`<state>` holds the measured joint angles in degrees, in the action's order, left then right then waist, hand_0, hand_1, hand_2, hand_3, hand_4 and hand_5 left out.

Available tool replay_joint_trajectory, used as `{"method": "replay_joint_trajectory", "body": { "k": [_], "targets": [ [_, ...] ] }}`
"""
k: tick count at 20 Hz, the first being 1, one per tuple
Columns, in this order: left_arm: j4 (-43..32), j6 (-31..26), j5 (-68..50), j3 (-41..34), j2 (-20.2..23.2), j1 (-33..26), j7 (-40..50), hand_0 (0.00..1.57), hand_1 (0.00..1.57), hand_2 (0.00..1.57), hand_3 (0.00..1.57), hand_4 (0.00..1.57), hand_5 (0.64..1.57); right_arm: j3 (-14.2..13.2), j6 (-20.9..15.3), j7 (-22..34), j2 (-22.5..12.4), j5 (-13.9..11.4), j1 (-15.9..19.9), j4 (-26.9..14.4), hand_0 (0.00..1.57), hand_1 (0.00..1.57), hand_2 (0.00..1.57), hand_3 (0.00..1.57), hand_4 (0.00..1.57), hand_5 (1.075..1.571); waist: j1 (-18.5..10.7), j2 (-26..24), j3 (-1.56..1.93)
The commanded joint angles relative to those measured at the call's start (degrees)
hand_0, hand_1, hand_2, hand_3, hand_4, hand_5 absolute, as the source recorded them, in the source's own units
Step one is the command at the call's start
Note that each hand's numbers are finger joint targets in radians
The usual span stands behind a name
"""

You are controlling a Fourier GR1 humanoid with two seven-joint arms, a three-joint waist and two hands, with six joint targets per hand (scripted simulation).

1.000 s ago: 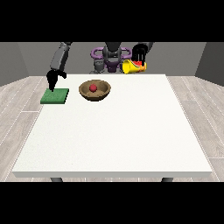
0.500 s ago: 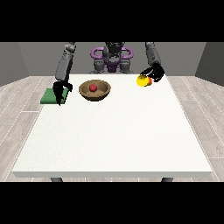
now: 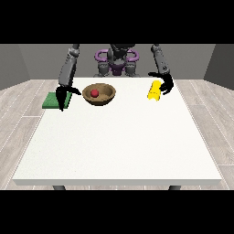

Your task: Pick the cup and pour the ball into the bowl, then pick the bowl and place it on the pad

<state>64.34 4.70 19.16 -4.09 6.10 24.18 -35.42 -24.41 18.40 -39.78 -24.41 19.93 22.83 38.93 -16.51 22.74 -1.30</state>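
Observation:
A brown bowl stands at the table's far left-centre with the red ball inside it. The green pad lies flat to its left, near the table's left edge. Over the pad's right edge hangs the hand at the view's left, open, fingers pointing down and thumb stretched toward the bowl, just short of its rim. The yellow cup lies tipped on its side at the far right, low on the table. The hand at the view's right curls round the cup's right side and top.
The robot's torso stands behind the table's far edge. The white table stretches toward the camera. Grey plank floor surrounds it.
The hand at the view's right has carried the cup from above the table's far edge out to the right and down to the table. The other hand has shifted from the pad toward the bowl.

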Motion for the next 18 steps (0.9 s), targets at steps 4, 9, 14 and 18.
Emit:
{"method": "replay_joint_trajectory", "body": {
  "k": [4,9,14,18],
  "targets": [
    [-4.11,-4.29,-4.09,-2.29,0.44,3.68,1.85,0.0,0.0,0.0,0.0,0.0,0.654,2.27,-5.56,7.53,4.36,-0.44,6.64,-0.94,0.0,0.0,0.0,0.0,0.0,1.569,1.99,0.82,1.28],
    [-5.52,-5.6,-4.74,-2.83,1.17,-0.79,3.15,0.0,0.0,0.0,0.0,0.0,0.687,3.39,-3.48,9.3,8.95,0.48,2.19,-1.18,0.0,0.0,0.0,0.0,0.0,1.571,4.47,-7.4,1.27],
    [-16.04,-3.91,-6.56,-7.69,2.78,-4.61,0.48,0.0,0.0,0.0,0.0,0.0,0.664,8.9,-9.3,20.57,13.29,-1.05,2.84,6.45,0.0,0.0,0.0,0.0,0.0,1.57,12.45,-18.6,1.22],
    [-9.49,-3.44,-5.29,-3.11,-1.34,-7.92,2.71,0.0,0.0,0.0,0.0,0.0,0.702,8.45,-11.05,15.3,17.09,-1.33,0.42,0.42,0.0,0.0,0.0,0.0,0.0,1.57,8.45,-19.2,1.34]
  ]
}}
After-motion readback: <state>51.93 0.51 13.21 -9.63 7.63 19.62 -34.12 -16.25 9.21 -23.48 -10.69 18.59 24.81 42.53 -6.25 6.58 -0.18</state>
